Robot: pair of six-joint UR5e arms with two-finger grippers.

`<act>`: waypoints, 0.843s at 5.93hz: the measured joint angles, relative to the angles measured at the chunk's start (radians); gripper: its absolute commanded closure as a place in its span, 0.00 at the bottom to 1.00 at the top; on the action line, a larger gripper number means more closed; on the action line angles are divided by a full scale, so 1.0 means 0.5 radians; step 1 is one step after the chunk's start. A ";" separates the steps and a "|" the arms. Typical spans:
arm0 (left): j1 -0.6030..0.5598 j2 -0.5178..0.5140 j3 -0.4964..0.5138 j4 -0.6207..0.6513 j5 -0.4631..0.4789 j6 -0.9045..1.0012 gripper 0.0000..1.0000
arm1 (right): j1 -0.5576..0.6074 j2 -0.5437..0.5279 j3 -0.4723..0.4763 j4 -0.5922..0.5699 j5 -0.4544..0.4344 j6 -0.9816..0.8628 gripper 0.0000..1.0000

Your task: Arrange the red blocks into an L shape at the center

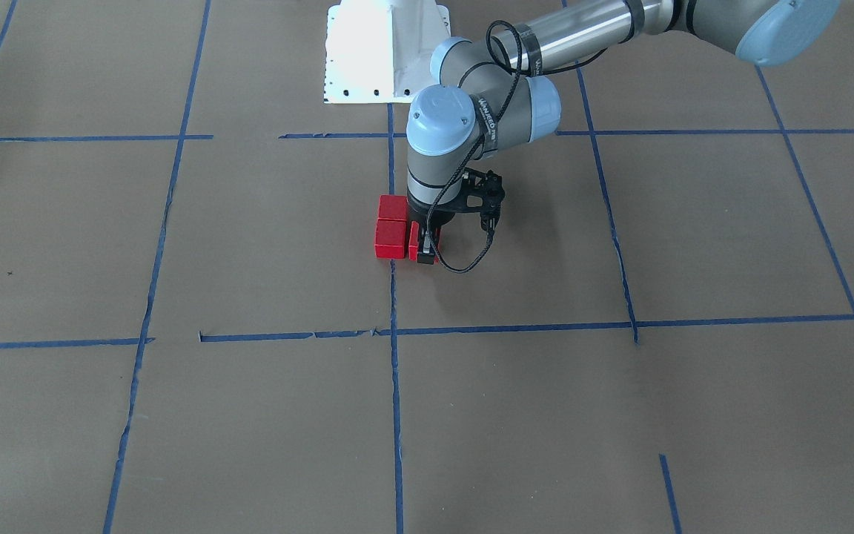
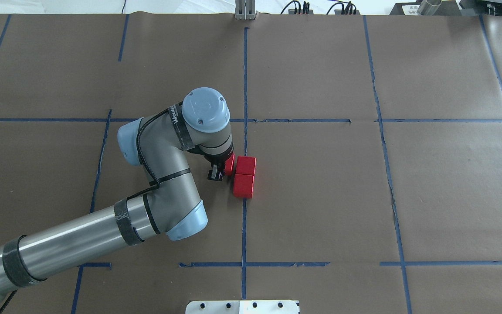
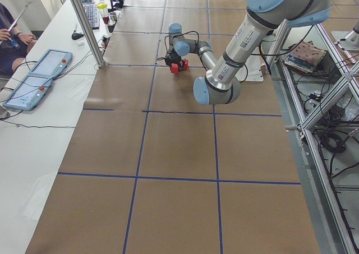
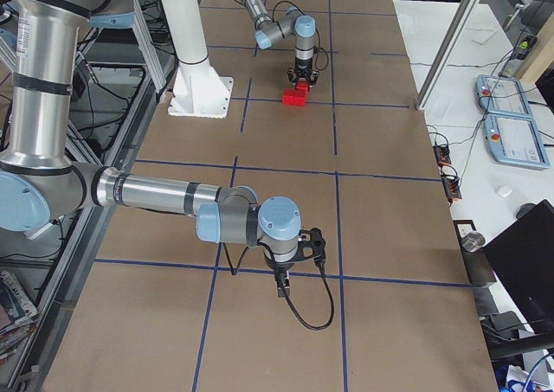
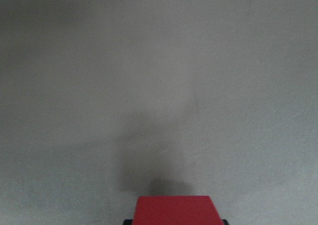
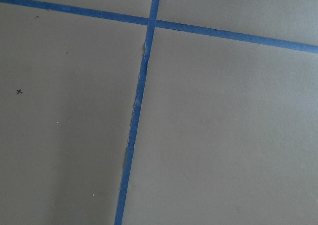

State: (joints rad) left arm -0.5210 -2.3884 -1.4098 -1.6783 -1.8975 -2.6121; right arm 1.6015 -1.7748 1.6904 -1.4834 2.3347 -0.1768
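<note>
Three red blocks lie at the table's middle. Two of them (image 2: 246,165) (image 2: 243,185) touch in a row along the blue centre line, also in the front view (image 1: 393,208) (image 1: 390,239). My left gripper (image 2: 219,171) points straight down and is shut on the third red block (image 2: 230,163), low at the table and against the side of one end block of the row. That third block also shows in the front view (image 1: 415,237) and at the bottom of the left wrist view (image 5: 174,210). My right gripper (image 4: 280,285) hangs over bare paper far from the blocks; I cannot tell whether it is open or shut.
Brown paper with a blue tape grid (image 2: 244,78) covers the table. The white robot base (image 1: 382,52) stands at the robot's edge. The right wrist view shows only paper and a tape crossing (image 6: 151,22). Control pendants (image 3: 36,77) lie on a side bench.
</note>
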 measured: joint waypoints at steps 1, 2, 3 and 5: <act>0.001 0.000 0.000 -0.002 0.002 0.000 0.45 | 0.000 0.000 0.000 0.000 0.000 -0.001 0.00; 0.002 -0.001 0.000 -0.003 0.002 0.000 0.43 | 0.000 0.000 0.000 0.000 0.000 0.000 0.00; 0.002 -0.007 0.007 -0.003 0.001 -0.001 0.42 | 0.000 0.000 0.000 0.000 0.000 0.001 0.00; 0.002 -0.036 0.053 -0.005 0.002 -0.008 0.36 | 0.000 0.000 0.000 0.000 0.000 0.001 0.00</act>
State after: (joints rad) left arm -0.5200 -2.4063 -1.3834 -1.6809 -1.8963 -2.6161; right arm 1.6015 -1.7748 1.6904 -1.4833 2.3347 -0.1764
